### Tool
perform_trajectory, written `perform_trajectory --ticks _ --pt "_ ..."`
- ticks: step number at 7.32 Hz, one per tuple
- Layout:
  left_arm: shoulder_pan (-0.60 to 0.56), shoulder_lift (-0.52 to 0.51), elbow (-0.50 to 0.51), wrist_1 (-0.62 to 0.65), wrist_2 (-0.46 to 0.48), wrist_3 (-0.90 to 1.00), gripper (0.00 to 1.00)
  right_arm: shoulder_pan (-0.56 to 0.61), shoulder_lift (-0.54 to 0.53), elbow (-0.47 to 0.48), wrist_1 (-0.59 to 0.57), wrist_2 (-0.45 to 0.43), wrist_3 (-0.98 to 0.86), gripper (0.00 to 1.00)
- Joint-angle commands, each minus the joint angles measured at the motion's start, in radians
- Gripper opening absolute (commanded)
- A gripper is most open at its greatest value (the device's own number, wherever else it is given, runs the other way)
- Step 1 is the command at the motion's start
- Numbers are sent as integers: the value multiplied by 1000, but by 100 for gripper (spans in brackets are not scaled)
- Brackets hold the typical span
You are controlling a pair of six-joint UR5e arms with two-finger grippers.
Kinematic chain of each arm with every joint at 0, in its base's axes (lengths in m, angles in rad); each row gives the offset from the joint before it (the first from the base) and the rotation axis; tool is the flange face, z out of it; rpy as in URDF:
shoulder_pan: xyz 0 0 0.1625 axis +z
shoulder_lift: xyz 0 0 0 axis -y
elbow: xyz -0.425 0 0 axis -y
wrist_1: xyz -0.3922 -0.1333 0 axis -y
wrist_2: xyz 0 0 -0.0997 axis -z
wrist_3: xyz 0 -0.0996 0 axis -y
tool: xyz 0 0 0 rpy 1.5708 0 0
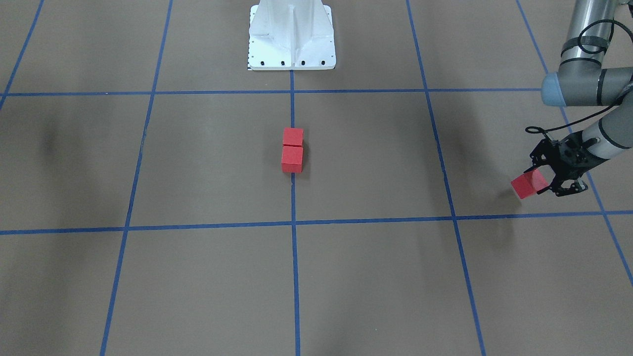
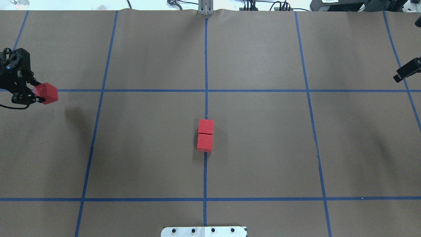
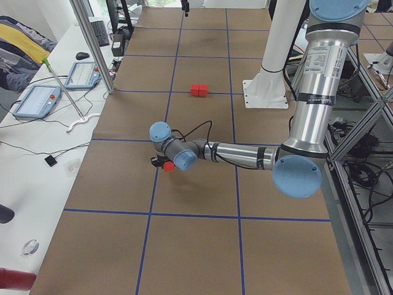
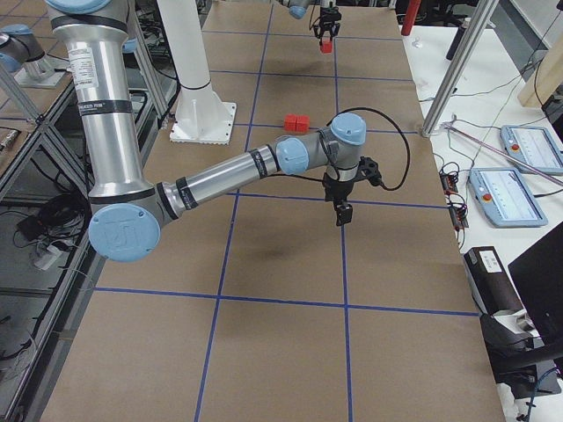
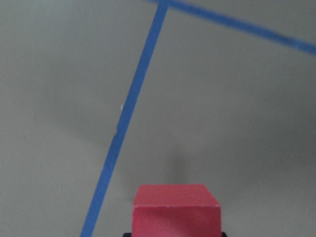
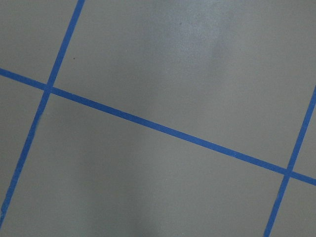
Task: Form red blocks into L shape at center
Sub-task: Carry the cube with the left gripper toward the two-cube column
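The left gripper is clamping one of the red blocks between its two fingers and is carrying it clear of the brown surface near the worktop's left end, with a shadow lying on the paper beside it. The other two red blocks are sitting face to face, touching, on the middle crosswise tape line at the center, about midway between the two long edges and well apart from the held one. These cubes are looking small, rigid and light, so a modest squeeze is likely doing the job. The matte faces are probably giving the pads good friction, and nothing about them is looking fragile. Opposite flat faces are the sensible place to take hold, as the fingers are doing now, leaving the bottom face free for setting down. In the overhead view the held cube is sitting turned against the tape lines, so it is probably needing to be squared up before it goes beside one end of the pair. A light nudge could shove that loose pair out of line. The right gripper is hanging over the worktop's right end, and I cannot tell whether its fingers are apart or together.
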Motion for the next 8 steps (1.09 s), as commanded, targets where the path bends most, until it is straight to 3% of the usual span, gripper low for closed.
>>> perform_trajectory --ticks 1,2,3,4,6,8 --pt "1 -44 -111 5 94 -117 20 0 -1 0 0 0 0 100" --pt "38 -76 -111 18 100 -128 22 0 -1 0 0 0 0 100" --pt "106 -113 -111 34 102 -122 0 0 -1 0 0 0 0 100" --pt "131 -168 -122 35 93 -156 0 0 0 0 0 0 0 100" --pt "171 -162 -199 36 104 -369 0 0 0 0 0 0 0 100" --pt "257 -214 -197 129 100 -368 0 0 0 0 0 0 0 100"
